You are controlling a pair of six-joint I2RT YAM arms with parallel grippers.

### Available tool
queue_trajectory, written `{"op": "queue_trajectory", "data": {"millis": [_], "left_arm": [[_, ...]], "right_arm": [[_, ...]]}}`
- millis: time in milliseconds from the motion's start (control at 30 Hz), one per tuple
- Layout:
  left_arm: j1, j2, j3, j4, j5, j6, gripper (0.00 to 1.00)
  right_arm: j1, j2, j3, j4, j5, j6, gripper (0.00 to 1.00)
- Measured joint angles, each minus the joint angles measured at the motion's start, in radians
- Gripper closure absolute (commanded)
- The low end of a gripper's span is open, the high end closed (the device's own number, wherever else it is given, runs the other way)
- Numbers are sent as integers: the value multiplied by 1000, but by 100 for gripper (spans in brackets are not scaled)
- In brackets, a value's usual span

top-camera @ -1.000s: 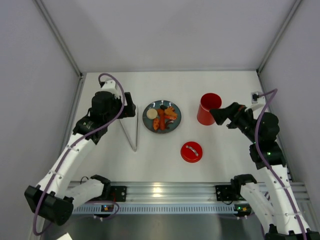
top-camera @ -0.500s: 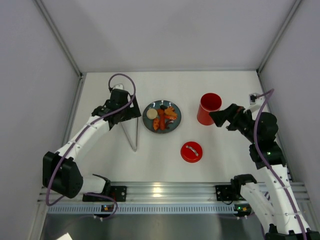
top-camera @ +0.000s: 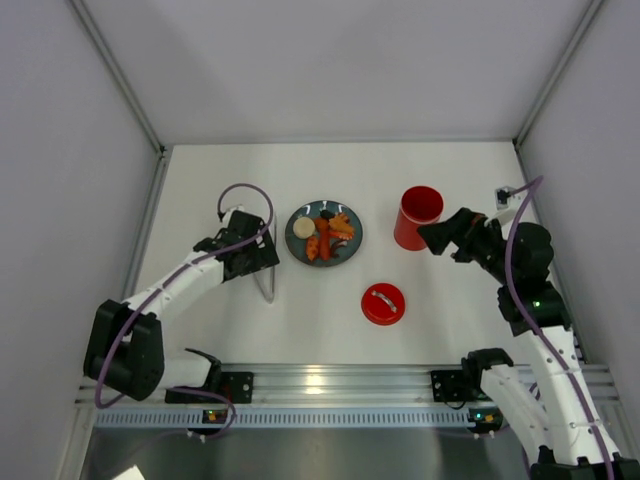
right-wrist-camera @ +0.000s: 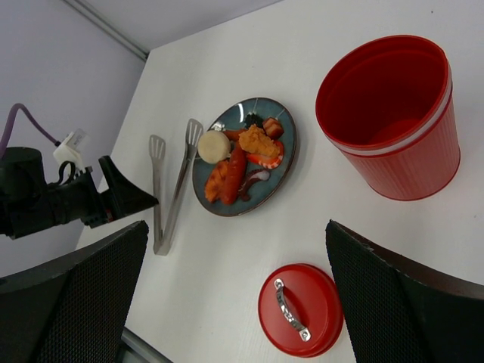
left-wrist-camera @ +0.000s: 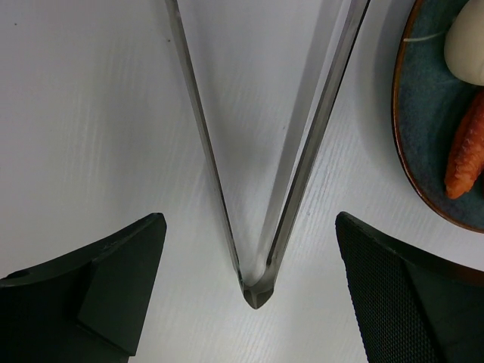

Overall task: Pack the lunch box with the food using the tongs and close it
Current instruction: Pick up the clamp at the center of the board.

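Left gripper [left-wrist-camera: 251, 219]: jaws spread wide with nothing held, straddling the hinge end of the tongs [left-wrist-camera: 302, 162], which lie flat on the table [top-camera: 450, 170] left of the plate [top-camera: 350, 249].
Right gripper [top-camera: 430, 236]: wide open and empty, just beside the upright lunch box [top-camera: 418, 217].
Tongs risk: a pinch right at the hinge would likely give poor leverage, so the thin arms could slip out or pivot.
Lunch box risk: a nudge from the nearby right gripper could tip it.
Plate risk: swinging tong tips might shove the rim and scatter the food [top-camera: 325, 236].
Lid [top-camera: 383, 304]: off, lying nearer the arm bases, between plate and box.
Top view: shows both arms and the lid, but the left arm hides much of the tongs.
Right wrist view: shows the box interior without food, and the tongs' full length.
Left wrist view: alone shows the hinge centred between the fingers.
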Motion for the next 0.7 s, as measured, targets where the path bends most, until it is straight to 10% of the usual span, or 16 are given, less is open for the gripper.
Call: {"op": "queue_trajectory", "data": {"millis": [700], "left_arm": [[-28,103,-109,237,-13,63,2]], "right_arm": [[0,-1,0,-1,-18,0,0]]}}
